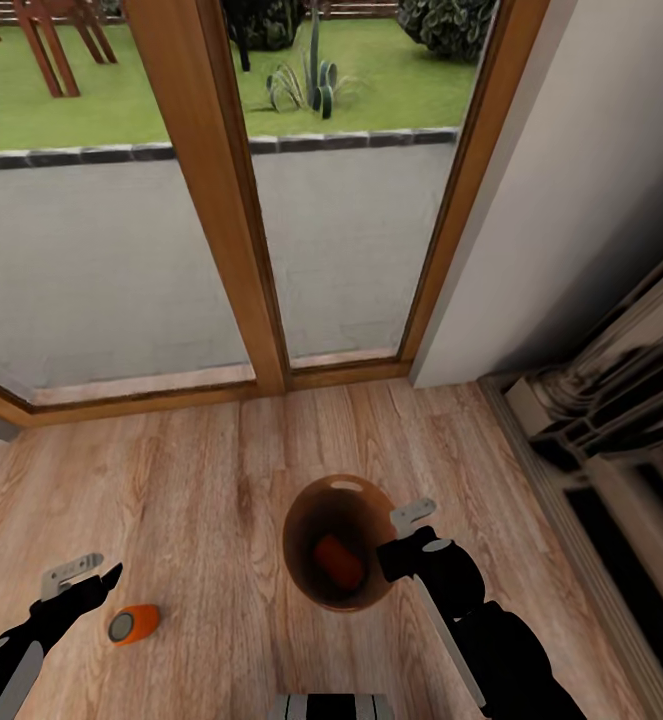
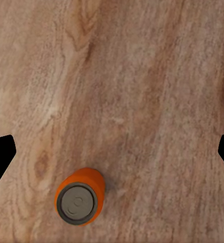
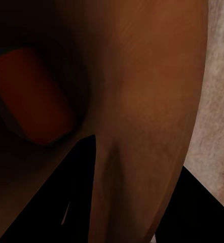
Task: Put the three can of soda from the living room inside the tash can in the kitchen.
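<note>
Now right claw [image 1: 403, 535] clamps trash can [image 1: 301, 570] rim, one orange can [image 1: 338, 562] inside; left claw [image 1: 96, 578] released above floor can [image 1: 133, 624], lower left; next: descend, grasp.

A light wood plank floor [image 1: 201, 480] fills the lower half of the frame. On it, at lower left, an orange can [image 1: 134, 624] stands upright. At lower centre stands the bin [image 1: 301, 500], another orange can [image 1: 339, 562] inside it.

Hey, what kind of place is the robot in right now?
Most likely a room in a house, by a garden door: wood plank floor, wood-framed glass doors showing a lawn and paving outside, and a small bin on the floor.
</note>
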Controlling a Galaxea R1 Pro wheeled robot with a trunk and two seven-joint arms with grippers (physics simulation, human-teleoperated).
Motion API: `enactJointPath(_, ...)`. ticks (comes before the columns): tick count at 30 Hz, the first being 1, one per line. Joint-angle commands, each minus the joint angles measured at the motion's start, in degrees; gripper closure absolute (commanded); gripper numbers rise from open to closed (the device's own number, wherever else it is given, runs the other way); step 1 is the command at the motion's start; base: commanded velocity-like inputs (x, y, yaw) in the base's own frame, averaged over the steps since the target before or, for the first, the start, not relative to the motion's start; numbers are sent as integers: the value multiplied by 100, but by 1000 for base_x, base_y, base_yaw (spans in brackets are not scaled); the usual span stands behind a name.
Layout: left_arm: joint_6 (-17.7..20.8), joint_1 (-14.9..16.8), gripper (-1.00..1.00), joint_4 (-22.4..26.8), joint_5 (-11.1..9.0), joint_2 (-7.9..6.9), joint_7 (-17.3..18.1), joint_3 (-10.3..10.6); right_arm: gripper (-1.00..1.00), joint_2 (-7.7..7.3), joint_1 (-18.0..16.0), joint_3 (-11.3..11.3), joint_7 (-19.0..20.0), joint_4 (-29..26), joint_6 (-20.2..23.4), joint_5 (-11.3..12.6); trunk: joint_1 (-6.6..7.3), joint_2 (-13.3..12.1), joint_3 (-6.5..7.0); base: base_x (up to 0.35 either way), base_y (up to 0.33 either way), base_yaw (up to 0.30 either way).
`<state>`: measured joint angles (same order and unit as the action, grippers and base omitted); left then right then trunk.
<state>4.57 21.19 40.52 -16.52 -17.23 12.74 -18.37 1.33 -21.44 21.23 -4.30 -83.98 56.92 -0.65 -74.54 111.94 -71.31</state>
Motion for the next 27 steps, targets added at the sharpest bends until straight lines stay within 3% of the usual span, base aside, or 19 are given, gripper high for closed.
enactJointPath(1, 0, 3, -100, 0, 0, 0, 0, 0, 100, 3, -2, 4, -1, -3, -5, 74, -22, 42, -18, 0, 0, 0)
enactJointPath(12, 0, 2, -100, 0, 0, 0, 0, 0, 100, 8, -1, 4, 0, -4, -5, 76, -264, 483, -216, 0, 0, 0)
enactJointPath(27, 0, 3, -100, -19, 0, -7, -13, -17, 100, 8, 0, 4, -4, -4, -5, 82, -264, 483, -216, 0, 0, 0)
